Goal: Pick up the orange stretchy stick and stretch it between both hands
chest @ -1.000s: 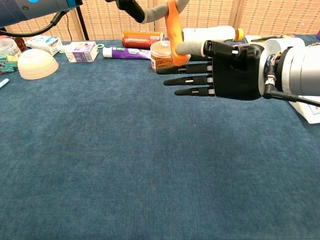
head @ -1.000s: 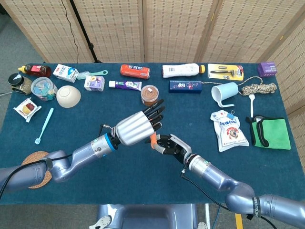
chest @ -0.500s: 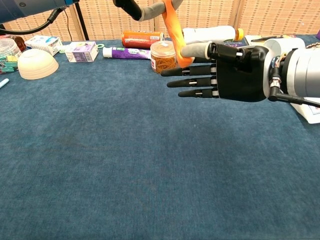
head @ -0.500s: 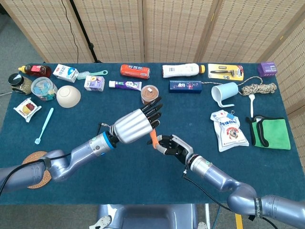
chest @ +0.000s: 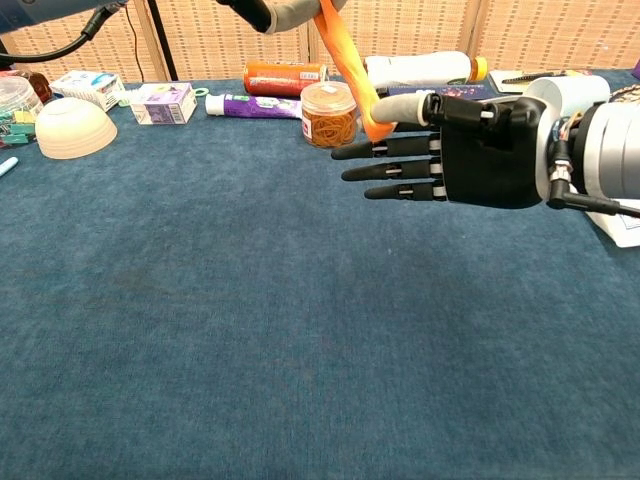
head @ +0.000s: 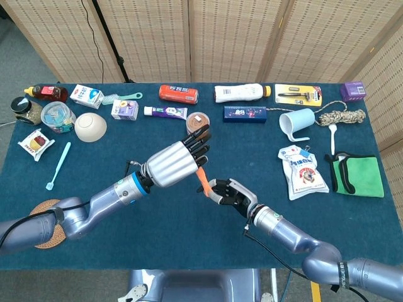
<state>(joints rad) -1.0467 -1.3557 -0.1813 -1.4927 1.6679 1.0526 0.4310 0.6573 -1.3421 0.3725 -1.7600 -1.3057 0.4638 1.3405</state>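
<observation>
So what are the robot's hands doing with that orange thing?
The robot is holding an orange stretchy stick up in the air above the blue table, one end in each hand. Its left hand grips the upper end and its right hand pinches the lower end. The stick runs slanted between them, pulled fairly straight. The bowl, bottles and other things farther back on the table are just sitting there, untouched.
</observation>
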